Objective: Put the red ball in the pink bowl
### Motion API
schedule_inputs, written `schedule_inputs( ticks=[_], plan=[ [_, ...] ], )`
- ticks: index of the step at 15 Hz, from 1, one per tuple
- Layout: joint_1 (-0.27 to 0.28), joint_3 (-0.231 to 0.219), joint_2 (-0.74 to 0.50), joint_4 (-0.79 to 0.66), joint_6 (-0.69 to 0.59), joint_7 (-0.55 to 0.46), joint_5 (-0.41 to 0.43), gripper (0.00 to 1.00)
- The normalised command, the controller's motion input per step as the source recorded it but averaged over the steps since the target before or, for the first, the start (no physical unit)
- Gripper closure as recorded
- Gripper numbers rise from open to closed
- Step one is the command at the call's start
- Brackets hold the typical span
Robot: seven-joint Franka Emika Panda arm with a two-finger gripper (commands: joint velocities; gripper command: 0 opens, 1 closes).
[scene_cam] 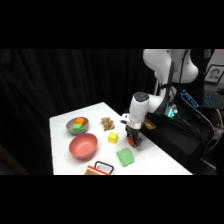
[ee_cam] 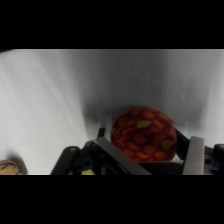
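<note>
No brand, label or writing can be read on anything here.

The white arm comes down from the upper right, and its pincer [scene_cam: 133, 141] stands low over the bench [scene_cam: 62, 122] near the right edge. From the wrist view, the red ball [ee_cam: 144, 134] sits right between the two fingers [ee_cam: 195, 155], one on each side of it, and they stand wide open, not pinching it. The ball is red-orange with yellowish flecks. From the side only a bit of red-orange [scene_cam: 130, 142] shows at the fingertips, close to the bench surface; whether it touches the bench I cannot tell.

The pink bowl [scene_cam: 83, 146] lies well apart from the pincer, at about 9 o'clock from it, and nothing shows inside it. Just beyond the pink bowl, at its 12 o'clock, is a smaller grey bowl [scene_cam: 77, 125] holding an orange piece and a green piece.

Between the bowls and the pincer sit a yellow block [scene_cam: 113, 137] and, at its 12 o'clock, a small brown clump [scene_cam: 107, 123]. A green block [scene_cam: 125, 157] lies at 7 o'clock from the pincer, near it.
</note>
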Motion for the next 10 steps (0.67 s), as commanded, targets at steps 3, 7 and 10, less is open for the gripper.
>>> schedule_inputs(
  ticks=[3, 7, 10],
  plan=[
    [0.283, -0.255, 0.04, -0.02, 0.20, 0.21, -0.156, 0.51],
    [0.235, -0.257, -0.23, -0.20, 0.04, 0.16, -0.129, 0.83],
    [0.216, -0.295, -0.44, -0.30, -0.15, 0.12, -0.159, 1.00]
  ],
)
